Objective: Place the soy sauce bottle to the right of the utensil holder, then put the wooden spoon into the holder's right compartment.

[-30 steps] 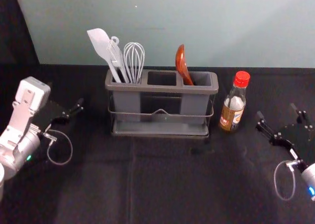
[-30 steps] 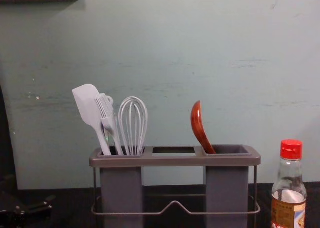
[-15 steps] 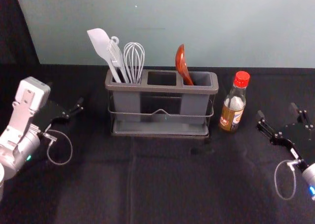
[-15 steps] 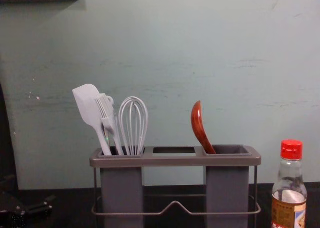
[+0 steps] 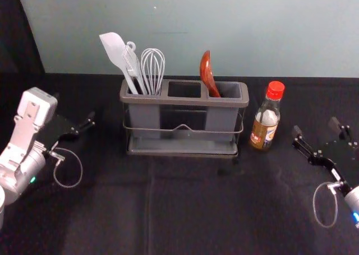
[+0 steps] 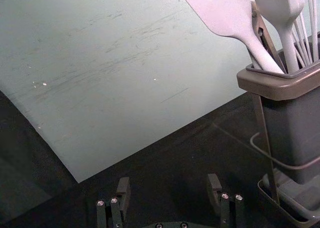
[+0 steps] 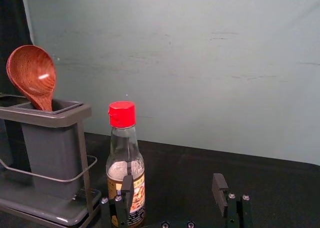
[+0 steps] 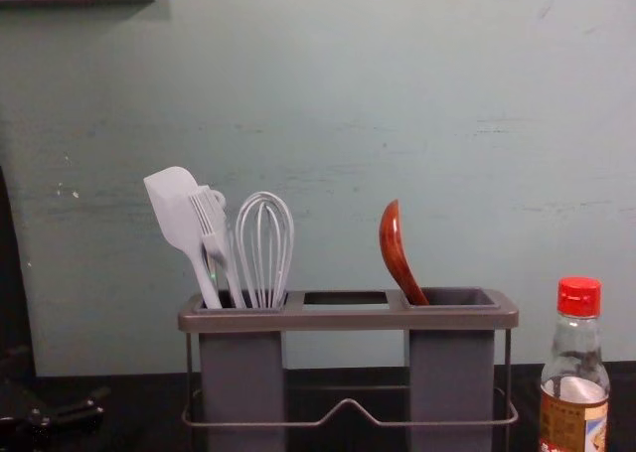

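Left hand [image 5: 74, 108] wide, left of holder [image 5: 185, 100]; right hand [image 5: 315, 126] wide, right of bottle [image 5: 265, 120]; spoon [image 5: 207, 74], whisk [image 5: 152, 71], spatula [image 5: 114, 50] in holder.

Red-capped bottle [image 5: 266, 116], reddish-brown spoon [image 5: 207, 74], grey holder [image 5: 184, 100], white whisk [image 5: 152, 70], black cloth [image 5: 190, 204]

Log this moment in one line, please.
spoon: right compartment | bottle: right of holder | left gripper: open, holder's left | right gripper: open, bottle's right
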Robot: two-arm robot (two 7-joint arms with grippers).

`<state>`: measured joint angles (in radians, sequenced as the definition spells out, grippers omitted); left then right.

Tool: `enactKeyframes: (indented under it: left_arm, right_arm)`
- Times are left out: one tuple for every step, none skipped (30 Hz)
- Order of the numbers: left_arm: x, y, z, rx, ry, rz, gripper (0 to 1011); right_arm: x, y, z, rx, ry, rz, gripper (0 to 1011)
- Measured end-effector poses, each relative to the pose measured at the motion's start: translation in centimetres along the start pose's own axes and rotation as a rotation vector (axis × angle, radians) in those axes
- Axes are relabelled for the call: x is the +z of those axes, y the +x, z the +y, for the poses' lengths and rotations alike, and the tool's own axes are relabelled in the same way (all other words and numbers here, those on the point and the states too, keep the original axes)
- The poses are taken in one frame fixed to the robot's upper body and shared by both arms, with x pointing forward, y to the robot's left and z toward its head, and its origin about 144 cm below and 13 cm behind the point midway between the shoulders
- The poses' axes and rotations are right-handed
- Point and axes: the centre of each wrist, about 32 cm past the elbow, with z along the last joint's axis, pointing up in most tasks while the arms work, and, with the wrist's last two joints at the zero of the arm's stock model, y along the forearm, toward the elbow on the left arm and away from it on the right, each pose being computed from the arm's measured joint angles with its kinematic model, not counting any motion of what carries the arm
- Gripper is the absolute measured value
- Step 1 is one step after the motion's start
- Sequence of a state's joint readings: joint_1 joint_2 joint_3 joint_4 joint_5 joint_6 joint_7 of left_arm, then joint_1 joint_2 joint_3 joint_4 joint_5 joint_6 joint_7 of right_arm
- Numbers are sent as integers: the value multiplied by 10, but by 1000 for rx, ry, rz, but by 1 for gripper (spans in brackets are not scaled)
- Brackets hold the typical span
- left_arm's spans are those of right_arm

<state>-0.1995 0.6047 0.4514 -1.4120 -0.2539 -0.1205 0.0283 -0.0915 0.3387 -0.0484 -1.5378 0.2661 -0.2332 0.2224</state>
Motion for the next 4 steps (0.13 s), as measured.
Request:
enactKeyframes:
  left_arm:
    - [0, 0, 0, 0, 0, 0, 1005]
    - [0, 0, 0, 0, 0, 0, 1005]
    - [0, 0, 0, 0, 0, 0, 1005]
    - [0, 0, 0, 0, 0, 0, 1005]
  right_arm:
    - [0, 0, 0, 0, 0, 0, 1003]
    - [0, 0, 0, 0, 0, 0, 1002]
    - [0, 0, 0, 0, 0, 0, 1002]
    - [0, 0, 0, 0, 0, 0, 1002]
